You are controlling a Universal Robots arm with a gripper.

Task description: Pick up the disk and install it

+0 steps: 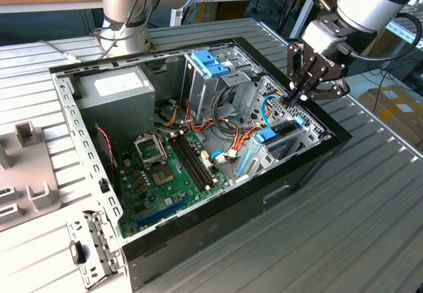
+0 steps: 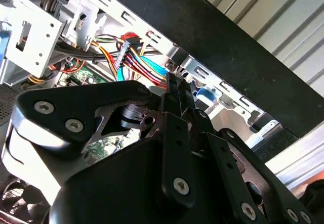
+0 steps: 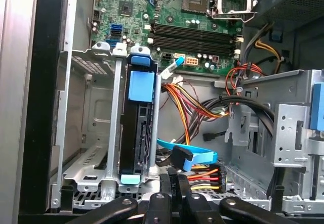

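From where I sat, the hand (image 1: 293,95) hovered with its fingers pinched together on something, just above the drive cage (image 3: 96,133) at the computer case's (image 1: 218,200) front edge. The disk (image 3: 140,128) already sat upright in that cage, blue tab showing.
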